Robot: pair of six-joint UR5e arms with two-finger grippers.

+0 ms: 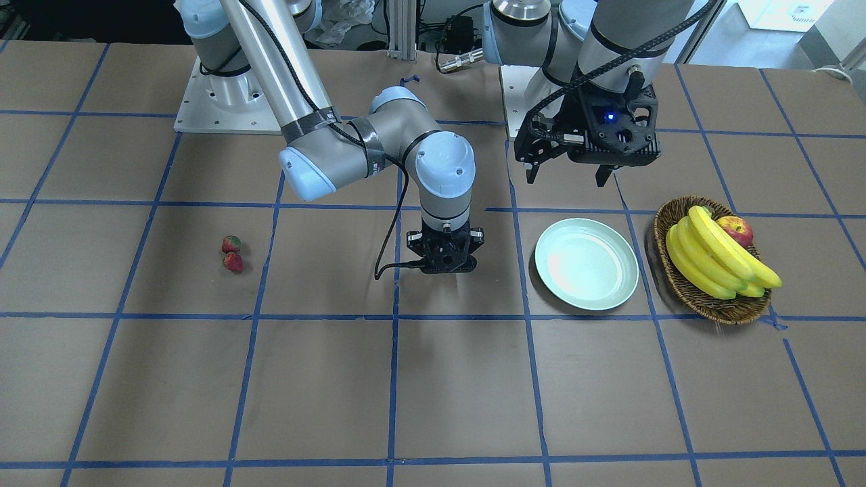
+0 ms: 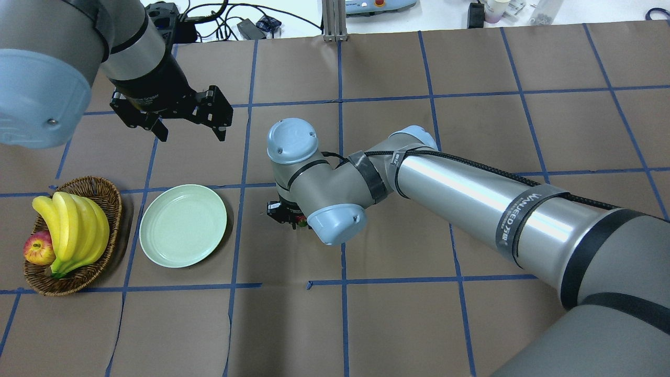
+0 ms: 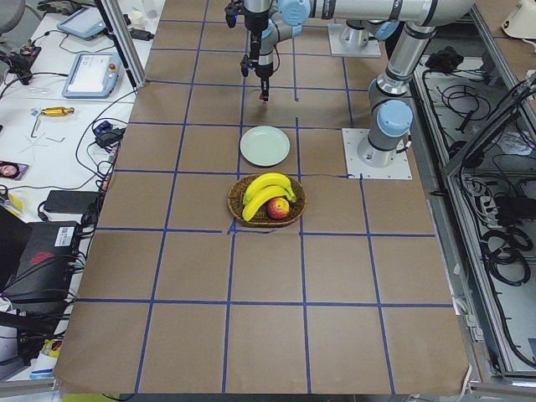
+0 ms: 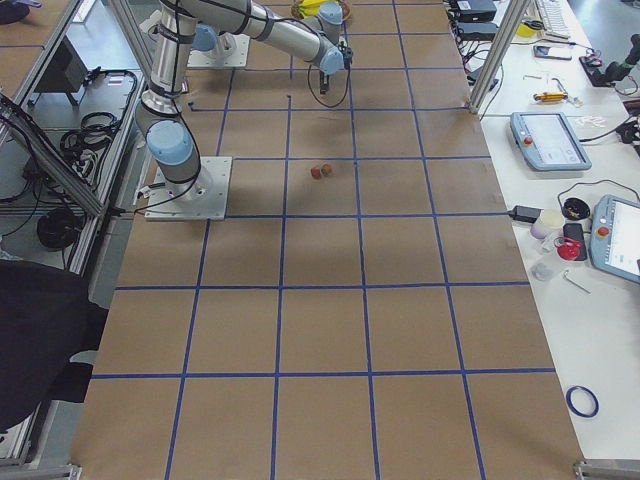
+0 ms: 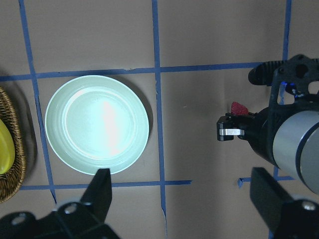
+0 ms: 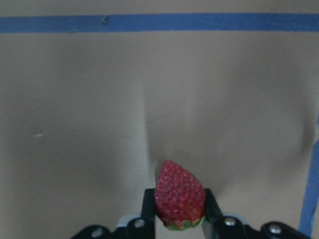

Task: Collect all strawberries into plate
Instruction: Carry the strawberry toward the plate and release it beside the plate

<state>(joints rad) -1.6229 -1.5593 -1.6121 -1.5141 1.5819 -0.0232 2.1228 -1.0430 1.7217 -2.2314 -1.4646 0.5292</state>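
Left pincer (image 2: 191,137) hanging spread above the counter (image 2: 398,314) beyond the plate (image 2: 183,225), plate sitting just beside a wicker basket (image 2: 112,209) holding bananas (image 2: 73,225) and an apple (image 2: 37,248), right pincer (image 2: 287,214) hiding mostly under its wrist mid-counter, a red strawberry (image 2: 302,222) showing at it.

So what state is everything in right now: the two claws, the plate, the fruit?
right gripper: shut on a strawberry.
held strawberry: gripped, not yet on the plate.
left gripper: open, empty, hanging above the table.
plate: empty.
other two strawberries: lying side by side on the table.
basket: holds bananas and an apple.
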